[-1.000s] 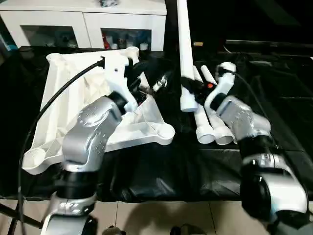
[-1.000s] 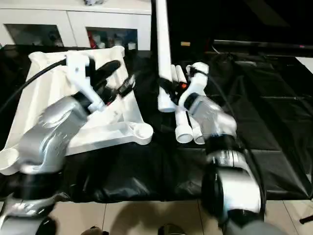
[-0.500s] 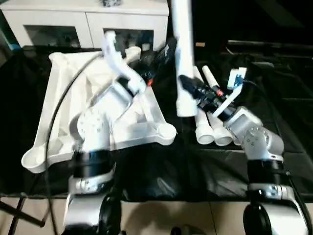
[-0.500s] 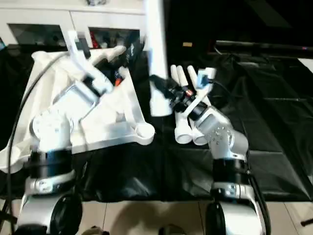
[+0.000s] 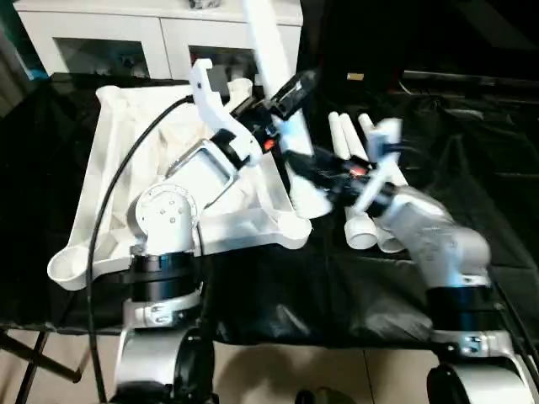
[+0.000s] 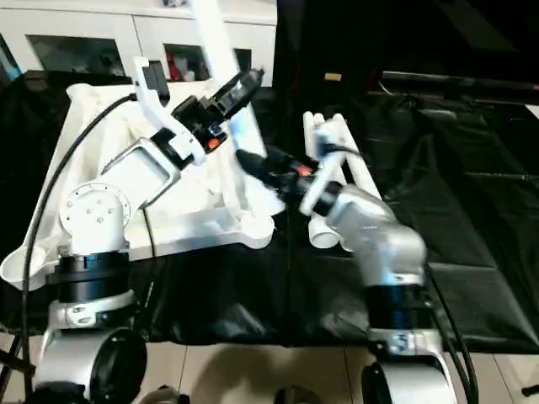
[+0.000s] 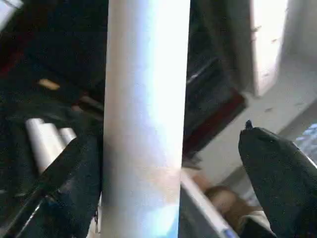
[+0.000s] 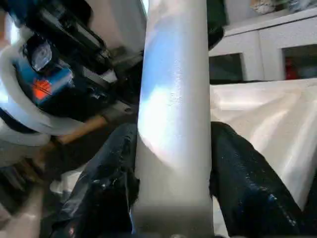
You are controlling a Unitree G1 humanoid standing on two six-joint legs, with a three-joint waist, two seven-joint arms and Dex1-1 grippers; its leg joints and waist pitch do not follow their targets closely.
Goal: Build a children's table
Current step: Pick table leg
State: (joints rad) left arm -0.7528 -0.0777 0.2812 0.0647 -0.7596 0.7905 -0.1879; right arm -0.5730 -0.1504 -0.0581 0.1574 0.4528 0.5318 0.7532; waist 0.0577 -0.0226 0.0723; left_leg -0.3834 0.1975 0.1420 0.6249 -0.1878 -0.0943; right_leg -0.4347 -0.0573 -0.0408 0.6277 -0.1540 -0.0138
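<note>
The white tabletop (image 5: 118, 168) lies underside up on the left of the black-covered table. One white leg (image 5: 268, 59) stands tilted, its top leaning left. My right gripper (image 5: 316, 172) is shut on the leg near its lower end, as the right wrist view shows with a finger on each side (image 8: 173, 131). That end hangs just above the tabletop's near right corner socket (image 5: 290, 229). My left gripper (image 7: 171, 134) is open around the leg higher up: one finger (image 7: 74, 183) touches it and the other finger (image 7: 282, 178) stands apart.
More white legs (image 5: 358, 181) lie side by side on the black cloth to the right of the tabletop. A white glass-door cabinet (image 5: 126, 42) stands behind the table. The table's front edge (image 5: 278, 337) runs close to my body.
The right gripper has carried the leg left and tilted it over the tabletop's near corner. The left gripper has come up from the tabletop and now straddles the leg.
</note>
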